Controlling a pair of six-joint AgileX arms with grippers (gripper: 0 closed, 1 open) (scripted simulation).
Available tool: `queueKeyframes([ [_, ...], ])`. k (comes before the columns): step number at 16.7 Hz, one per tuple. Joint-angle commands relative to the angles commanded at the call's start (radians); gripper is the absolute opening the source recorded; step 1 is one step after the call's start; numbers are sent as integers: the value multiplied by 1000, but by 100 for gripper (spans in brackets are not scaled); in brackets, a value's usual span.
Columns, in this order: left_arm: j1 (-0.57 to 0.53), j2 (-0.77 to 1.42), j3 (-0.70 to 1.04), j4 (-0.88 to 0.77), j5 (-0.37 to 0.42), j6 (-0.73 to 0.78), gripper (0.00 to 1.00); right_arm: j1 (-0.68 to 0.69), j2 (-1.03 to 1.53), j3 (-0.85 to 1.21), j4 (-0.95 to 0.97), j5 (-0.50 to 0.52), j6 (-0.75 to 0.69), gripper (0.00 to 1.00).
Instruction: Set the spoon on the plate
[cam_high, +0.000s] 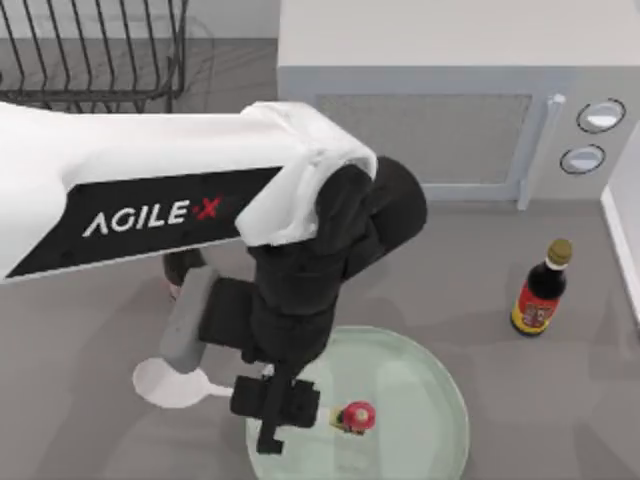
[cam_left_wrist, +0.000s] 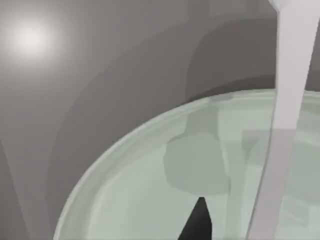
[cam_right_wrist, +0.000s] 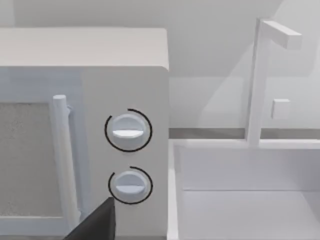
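Note:
The pale green glass plate lies at the front of the table, and its rim curves through the left wrist view. My left gripper hangs over the plate's left edge, shut on the white spoon's handle. The spoon's oval bowl sticks out to the left, beyond the plate. The spoon casts an oval shadow on the glass, so it is held above the plate. One dark fingertip shows beside the handle. My right gripper is parked at the right, facing the microwave.
The small red end of the spoon's handle is over the plate just right of the gripper. A dark sauce bottle stands at the right. The microwave fills the back, a wire rack the back left, and a sink the right.

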Motion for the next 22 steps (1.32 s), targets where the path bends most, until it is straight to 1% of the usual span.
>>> queueKeyframes([
  [3,-71,18,48,47,-3,-185,0,0,0,0,0,0,0,100],
  [6,-109,22,77,79,-7,-274,0,0,0,0,0,0,0,100],
  [16,-109,18,74,82,-4,-283,0,0,0,0,0,0,0,100],
  [22,-112,28,49,82,31,-285,0,0,0,0,0,0,0,100],
])
